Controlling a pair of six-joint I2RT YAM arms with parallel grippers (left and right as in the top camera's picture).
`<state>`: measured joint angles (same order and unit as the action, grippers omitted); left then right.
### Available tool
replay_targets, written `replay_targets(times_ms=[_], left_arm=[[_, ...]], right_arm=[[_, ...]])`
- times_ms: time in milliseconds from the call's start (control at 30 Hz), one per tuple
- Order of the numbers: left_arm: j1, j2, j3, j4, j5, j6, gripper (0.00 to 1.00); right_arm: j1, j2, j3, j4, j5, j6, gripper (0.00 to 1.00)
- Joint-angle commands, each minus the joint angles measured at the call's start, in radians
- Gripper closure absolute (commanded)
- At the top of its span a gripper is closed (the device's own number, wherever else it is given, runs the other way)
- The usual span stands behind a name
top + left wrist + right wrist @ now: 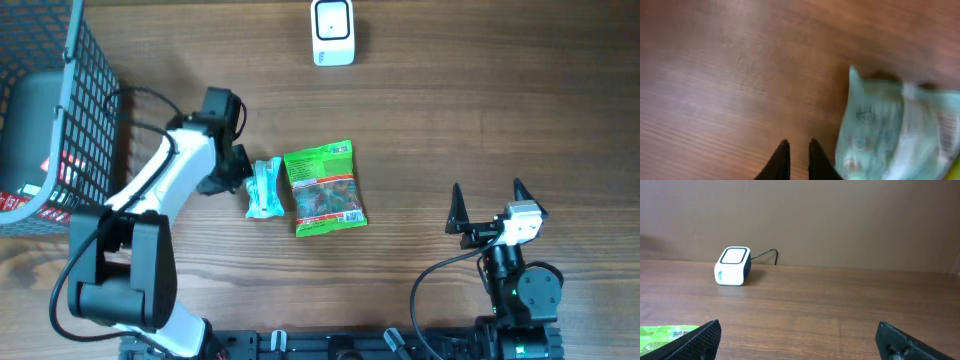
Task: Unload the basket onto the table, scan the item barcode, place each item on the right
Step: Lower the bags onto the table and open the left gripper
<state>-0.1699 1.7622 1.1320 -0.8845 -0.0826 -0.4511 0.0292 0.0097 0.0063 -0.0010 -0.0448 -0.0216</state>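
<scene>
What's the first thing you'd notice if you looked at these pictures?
The bright green snack bag pops out in the middle of the table, with a pale blue packet lying beside it. Next come the white scanner at the far edge and the grey-blue plastic basket on the left.

One green packet (325, 188), one pale blue packet (265, 188), one white scanner (333, 32) and one plastic basket (95, 100) on one wooden table (480, 100)
</scene>
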Motion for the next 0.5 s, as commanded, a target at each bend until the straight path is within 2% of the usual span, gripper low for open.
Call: replay_targets(times_ms=[0,67,133,167,300,467], left_arm=[[0.001,-0.017,-0.195,0.242,-0.006,0.002,0.89],[0.0,-0.017,-0.23,0.322,0.058,0.057,0.92],[-0.013,-0.017,-0.23,0.335,0.191,0.108,0.92],[-0.022,-0.017,-0.23,0.327,0.21,0.107,0.92],[-0.115,-0.017,-0.23,0.293,0.216,0.091,0.84],[-0.193,-0.015,-0.23,0.371,0.213,0.059,0.82]], right_arm=[[-0.003,-0.005,-0.001,0.003,-0.008,-0.004,0.0],[-0.003,-0.005,-0.001,0.003,-0.008,-0.004,0.0],[-0.003,-0.005,-0.001,0.003,-0.008,-0.004,0.0],[-0.003,-0.005,-0.001,0.003,-0.008,-0.004,0.0],[-0.003,-0.005,-0.001,0.003,-0.008,-0.004,0.0],[-0.003,-0.005,-0.001,0.003,-0.008,-0.004,0.0]])
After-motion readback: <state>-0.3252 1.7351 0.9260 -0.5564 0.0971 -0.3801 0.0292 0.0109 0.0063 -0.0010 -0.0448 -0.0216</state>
